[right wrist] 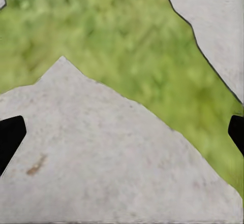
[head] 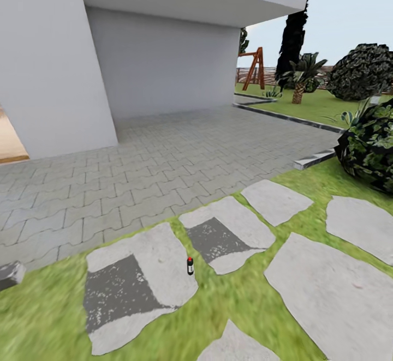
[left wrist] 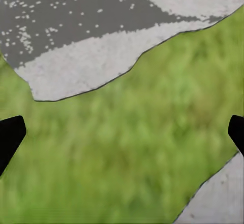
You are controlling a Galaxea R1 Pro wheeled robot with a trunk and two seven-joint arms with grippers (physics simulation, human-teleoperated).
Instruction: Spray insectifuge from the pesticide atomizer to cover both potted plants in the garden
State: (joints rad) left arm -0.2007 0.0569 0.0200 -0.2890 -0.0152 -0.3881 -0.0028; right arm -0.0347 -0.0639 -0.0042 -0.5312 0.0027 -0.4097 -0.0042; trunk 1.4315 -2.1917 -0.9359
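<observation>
House wall: a big white wall is seen at the far left of the head view, with grey paving spread out in front of it.

Stones: flat pale stepping stones are laid in the grass, some with dark patches on them.

Bottle: the small dark bottle with the red top is seen standing upright. It is placed at the right edge of a stone, just beside the strip of grass between two stones. It is not touched by anything.

Bushes: big dark bushes are seen at the right, and a palm and a wooden swing frame are seen far back on the lawn. These are not the small potted plants.

Left hand: two black fingertips are seen wide apart at the picture's edges. Nothing is held between them. Grass and part of a stone are seen below.

Right hand: its black fingertips are spread wide too, and nothing is held. A pale stone and grass are seen below.

Done: nothing is done yet, as far as can be judged. The bottle has been found, and that is all.

Left to do: the bottle must be reached and picked up. Then the two small plants must be found, and both must be sprayed all over.
</observation>
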